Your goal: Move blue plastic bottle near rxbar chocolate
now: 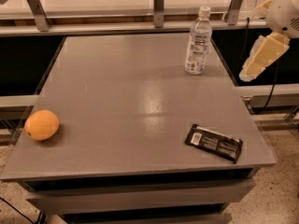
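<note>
The blue plastic bottle (198,41) stands upright near the far right corner of the grey table (121,92), white cap on top, label facing the camera; it has not been picked up; standing upright, it offers its sides to a grasp from the right. The rxbar chocolate (214,143) lies flat near the front right corner, turned at a slant to the table's edge, black wrapper up with its white print showing; it is well apart from the bottle, with bare tabletop between the two. An orange (42,124) rests near the front left edge, far from both and out of the likely path.

The gripper (256,62) hangs off the table's right side, beyond the edge and near the bottle's level, touching nothing; it carries nothing, but whether it is open or closed I cannot tell from this view. The white arm (286,8) above it comes in from the upper right, which probably explains the sideways approach; a metal rail (159,3) runs along the back and leaves clear room behind the bottle.

The task looks barely begun; the step in hand seems to be the reach toward the bottle. A tall, light bottle may tip if nudged high, so a grip around its middle would be safer; it should then be set down upright just beside the bar.
</note>
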`<state>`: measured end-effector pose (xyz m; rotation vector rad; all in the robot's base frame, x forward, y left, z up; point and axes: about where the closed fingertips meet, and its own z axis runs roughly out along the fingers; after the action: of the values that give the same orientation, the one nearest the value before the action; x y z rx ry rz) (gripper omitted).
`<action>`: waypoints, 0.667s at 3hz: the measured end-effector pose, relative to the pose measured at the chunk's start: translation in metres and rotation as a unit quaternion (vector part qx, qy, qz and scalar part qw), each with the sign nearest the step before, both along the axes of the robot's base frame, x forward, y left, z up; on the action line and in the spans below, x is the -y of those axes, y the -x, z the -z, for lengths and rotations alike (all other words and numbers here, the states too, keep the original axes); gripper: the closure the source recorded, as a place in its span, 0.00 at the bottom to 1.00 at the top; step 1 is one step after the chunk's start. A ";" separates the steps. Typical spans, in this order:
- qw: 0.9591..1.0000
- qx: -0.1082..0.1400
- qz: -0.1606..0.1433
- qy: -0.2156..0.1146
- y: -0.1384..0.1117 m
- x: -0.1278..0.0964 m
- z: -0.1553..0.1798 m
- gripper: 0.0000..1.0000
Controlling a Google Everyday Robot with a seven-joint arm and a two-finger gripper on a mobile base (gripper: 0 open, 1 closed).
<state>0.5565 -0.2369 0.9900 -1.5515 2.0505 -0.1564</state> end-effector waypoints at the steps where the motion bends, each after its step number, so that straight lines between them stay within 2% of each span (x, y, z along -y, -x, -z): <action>1: 0.999 0.025 0.004 -0.048 -0.054 0.016 0.000 0.00; 2: 0.989 0.048 0.001 -0.139 -0.103 0.022 0.005 0.00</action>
<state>0.6591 -0.2588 0.9850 -1.3446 1.9065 0.0519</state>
